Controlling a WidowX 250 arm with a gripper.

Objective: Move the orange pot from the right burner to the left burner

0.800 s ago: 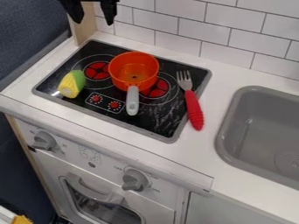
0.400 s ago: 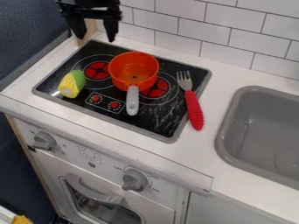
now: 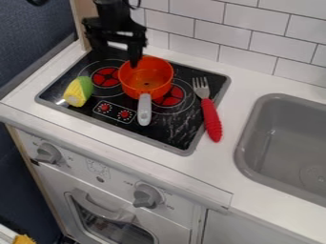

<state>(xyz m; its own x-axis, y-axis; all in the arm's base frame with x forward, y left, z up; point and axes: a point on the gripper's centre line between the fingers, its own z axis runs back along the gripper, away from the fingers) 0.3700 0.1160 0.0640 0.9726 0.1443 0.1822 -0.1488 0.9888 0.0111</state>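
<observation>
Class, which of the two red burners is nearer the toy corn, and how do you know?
The left burner: the toy corn lies close by it, while the right burner is beyond the orange pot.

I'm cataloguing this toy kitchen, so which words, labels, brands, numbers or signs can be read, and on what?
None can be read.
Small marks beside the round grey knob at picture left: too small.
Marks beside the round grey knob nearer the sink: too small.
Faint printed patch between them: too blurred.
</observation>
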